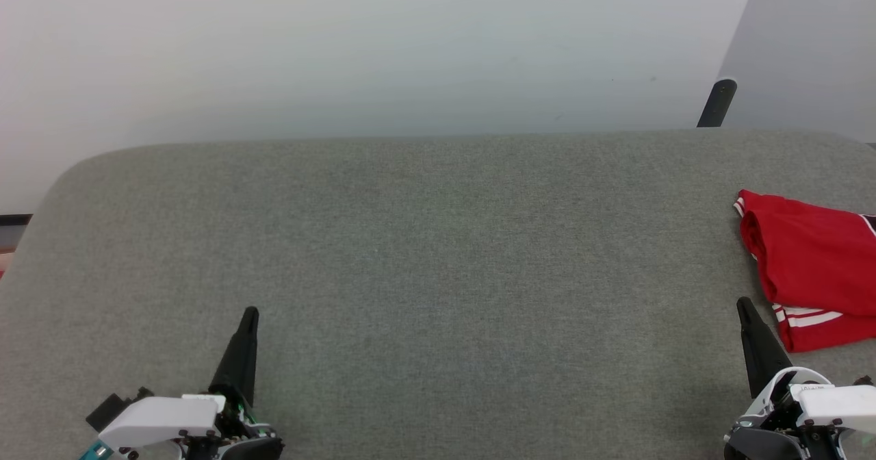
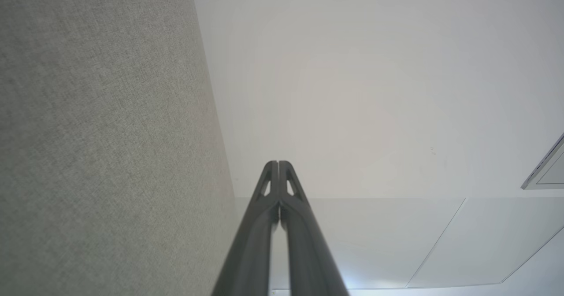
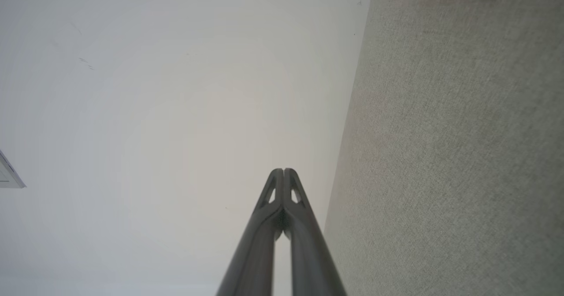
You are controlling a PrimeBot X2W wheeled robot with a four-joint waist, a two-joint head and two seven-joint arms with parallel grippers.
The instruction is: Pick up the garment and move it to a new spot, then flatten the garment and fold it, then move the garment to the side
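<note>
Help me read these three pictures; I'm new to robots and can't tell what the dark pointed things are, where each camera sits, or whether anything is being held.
The dark points are the robot's two grippers, each a pair of long fingers on an arm. The wide picture comes from a camera on its head, looking down at a grey felt-covered table. There the left gripper shows at the lower left and the right gripper at the lower right.

The other two pictures come from cameras on the wrists, each looking along its own fingers, so the table appears turned on its side. In both, the fingers are pressed together: shut, with nothing between them.

One thing lies on the table: a red garment with white striped trim, folded at the right edge, just beyond the right gripper. Its edge also shows at the top of the right wrist picture. Nothing is held.
</note>
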